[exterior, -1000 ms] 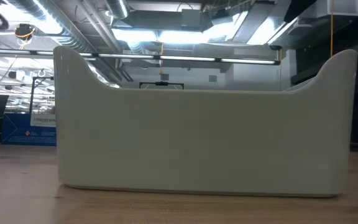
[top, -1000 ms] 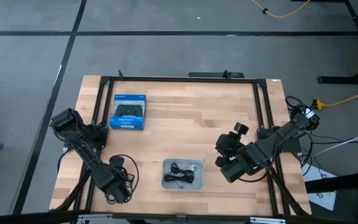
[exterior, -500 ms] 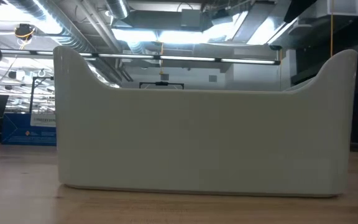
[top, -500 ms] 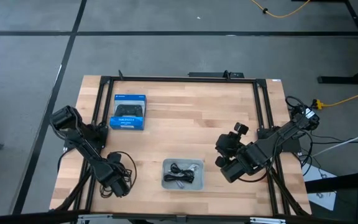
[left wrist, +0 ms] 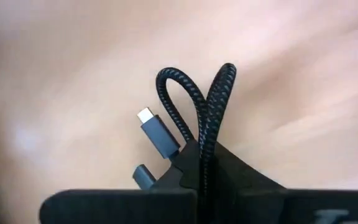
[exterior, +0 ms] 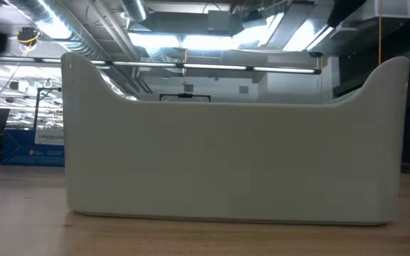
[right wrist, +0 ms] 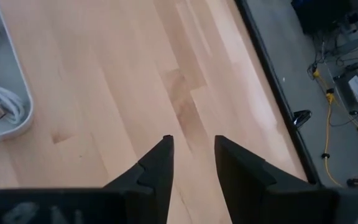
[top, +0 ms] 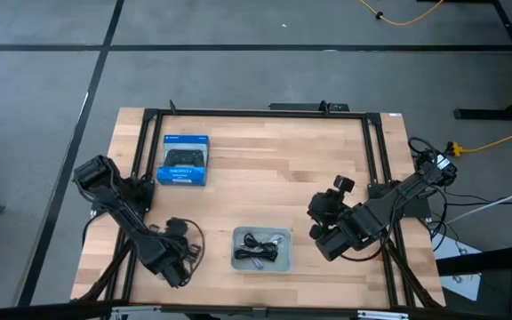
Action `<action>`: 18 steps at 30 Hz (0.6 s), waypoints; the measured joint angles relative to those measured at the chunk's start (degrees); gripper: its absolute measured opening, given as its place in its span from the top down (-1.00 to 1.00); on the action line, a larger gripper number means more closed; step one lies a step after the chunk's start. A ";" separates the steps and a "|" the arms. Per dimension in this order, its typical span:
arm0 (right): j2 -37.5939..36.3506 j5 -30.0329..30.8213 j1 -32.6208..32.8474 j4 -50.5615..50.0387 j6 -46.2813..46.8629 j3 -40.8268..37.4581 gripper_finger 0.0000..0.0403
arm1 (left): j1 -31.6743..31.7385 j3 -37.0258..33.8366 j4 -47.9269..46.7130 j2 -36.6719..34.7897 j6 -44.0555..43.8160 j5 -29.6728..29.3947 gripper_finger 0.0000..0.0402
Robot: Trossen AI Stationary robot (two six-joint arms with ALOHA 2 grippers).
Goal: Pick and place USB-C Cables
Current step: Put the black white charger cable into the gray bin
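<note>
While pinched between left jaws, black cable [left wrist: 197, 99] loops outward.

You have a blue game-controller box [top: 185, 161] lying flat near the far left corner of the wooden table [top: 265, 169], well apart from the grey tray [top: 240, 261] at the near edge. In the low view that tray's pale wall [exterior: 233, 160] blocks most of your sight across the table.
</note>
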 joint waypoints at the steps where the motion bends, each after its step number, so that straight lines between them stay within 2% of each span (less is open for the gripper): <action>1: 0.00 -0.72 0.00 -0.01 -0.05 -0.01 0.40 | -0.02 1.78 -1.55 -0.06 0.39 -4.33 0.97; 3: 0.00 -1.43 0.00 -0.12 -0.02 -0.01 0.40 | -0.11 5.68 -3.41 -0.08 2.79 -10.57 0.98; 6: 0.00 -1.97 0.02 -0.72 -0.02 -0.01 0.40 | -0.09 10.99 -2.34 -0.18 11.23 -20.10 0.98; 9: 0.00 -2.11 0.03 -1.16 0.10 -0.01 0.40 | 1.19 14.75 3.47 -0.19 22.05 -27.66 0.99; 11: 0.00 -2.29 0.04 -1.14 0.13 -0.01 0.40 | 2.56 16.58 9.02 -0.19 32.70 -31.96 0.99; 14: 0.00 -2.49 0.04 -1.14 0.13 -0.01 0.40 | 5.68 19.40 16.71 -0.24 49.12 -34.42 0.99; 18: 0.00 -2.54 0.04 -1.14 0.13 -0.01 0.40 | 10.42 22.91 23.31 -0.29 64.81 -32.17 0.99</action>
